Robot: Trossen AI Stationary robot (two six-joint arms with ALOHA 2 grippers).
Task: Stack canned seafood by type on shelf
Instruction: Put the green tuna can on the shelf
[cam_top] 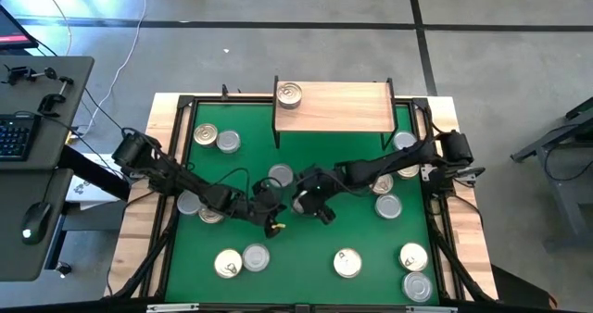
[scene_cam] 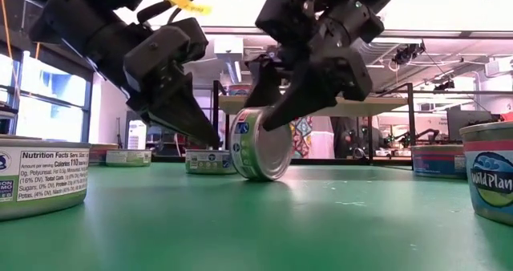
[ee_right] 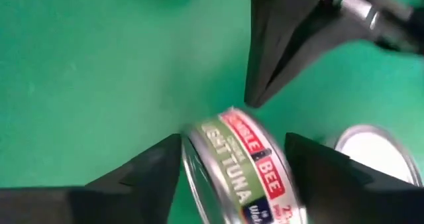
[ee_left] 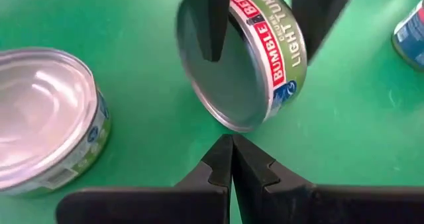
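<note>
A Bumble Bee light tuna can stands on its edge on the green mat, tilted, in the middle of the table. My right gripper comes down over it, and it also shows from the side in the low view. My left gripper is shut, its tips low by the can's silver face, also seen in the low view. The light-wood shelf stands at the far edge with one golden-lidded can on its left end. Other cans lie flat around the mat. My right gripper is closing on the tuna can across its two flat faces, one finger in front of the silver face, the other behind it. The fingers slant down from above. The can's lower rim rests on the mat, and the can leans. My left gripper has its shut tips right at the can's lower rim; whether they touch it I cannot tell.
Cans lie at the mat's far left, left, near left, near right and right. A silver-lidded can sits close beside the left gripper. Wooden table borders frame the mat.
</note>
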